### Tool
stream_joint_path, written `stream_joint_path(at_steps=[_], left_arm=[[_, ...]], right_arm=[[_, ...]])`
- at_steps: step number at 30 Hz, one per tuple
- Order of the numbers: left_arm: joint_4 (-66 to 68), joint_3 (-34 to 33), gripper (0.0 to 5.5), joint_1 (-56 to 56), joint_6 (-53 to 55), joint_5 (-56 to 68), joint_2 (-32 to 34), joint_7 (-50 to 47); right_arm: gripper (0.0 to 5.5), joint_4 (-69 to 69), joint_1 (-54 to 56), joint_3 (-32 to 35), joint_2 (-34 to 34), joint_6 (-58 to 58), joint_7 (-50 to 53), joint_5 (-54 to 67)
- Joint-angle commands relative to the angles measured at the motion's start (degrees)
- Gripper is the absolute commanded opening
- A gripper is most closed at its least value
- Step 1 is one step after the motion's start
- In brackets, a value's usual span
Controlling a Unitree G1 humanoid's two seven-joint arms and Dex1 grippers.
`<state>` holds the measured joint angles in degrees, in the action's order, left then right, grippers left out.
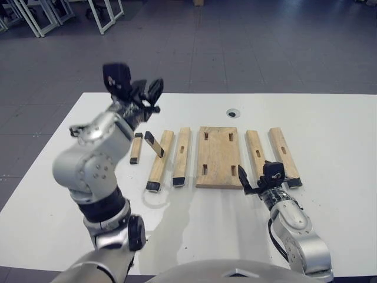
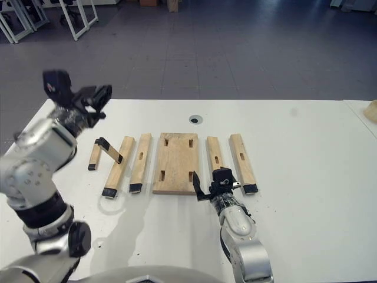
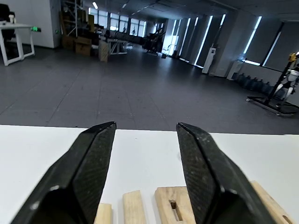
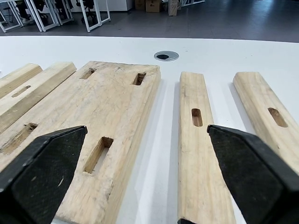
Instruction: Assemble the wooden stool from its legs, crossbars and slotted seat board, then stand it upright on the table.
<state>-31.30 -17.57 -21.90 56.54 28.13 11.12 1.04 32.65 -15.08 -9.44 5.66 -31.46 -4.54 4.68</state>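
Wooden legs [image 1: 255, 150] and seat board [image 1: 219, 156] lie flat, slots up (probably staged for picking). Right gripper [image 2: 218, 186] gapes empty at the board's near edge; left gripper [image 3: 145, 128] raised, open, empty.

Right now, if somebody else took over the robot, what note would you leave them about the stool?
Left gripper: open, empty, raised over the table's left side.
Right gripper: open, empty, low by the seat board's near right corner.
Seat board lies flat mid-table, with left legs and right legs in pairs beside it. Crossbars lie far left, one upright in a leg's slot.
Done: one crossbar fitted into a left leg.
Left: fit all other parts, then stand the stool upright.
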Motion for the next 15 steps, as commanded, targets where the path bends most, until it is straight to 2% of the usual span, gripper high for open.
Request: stream_joint_path(at_steps=[1, 3, 6, 15], left_arm=[[4.25, 3.03, 2.4, 12.82, -22.14, -6.15, -2.59, 6.03], [7.17, 3.98, 2.4, 14.41, -30.01, -7.46, -3.55, 7.95], [9.15, 4.73, 2.4, 12.78, -34.72, -6.83, -4.22, 9.27], [14.01, 3.2, 2.4, 1.51, -34.98, -2.7, -3.45, 7.55]], right_arm=[[4.75, -1.24, 1.63, 1.48, 0.76, -0.54, -1.1, 0.59], [4.75, -1.55, 2.03, 1.62, 0.8, -0.49, -1.44, 0.43], [4.75, -1.81, 2.34, 1.65, 0.89, -0.41, -1.79, 0.27], [4.75, -2.34, 3.48, 1.56, 1.1, -0.95, -2.19, 0.04]])
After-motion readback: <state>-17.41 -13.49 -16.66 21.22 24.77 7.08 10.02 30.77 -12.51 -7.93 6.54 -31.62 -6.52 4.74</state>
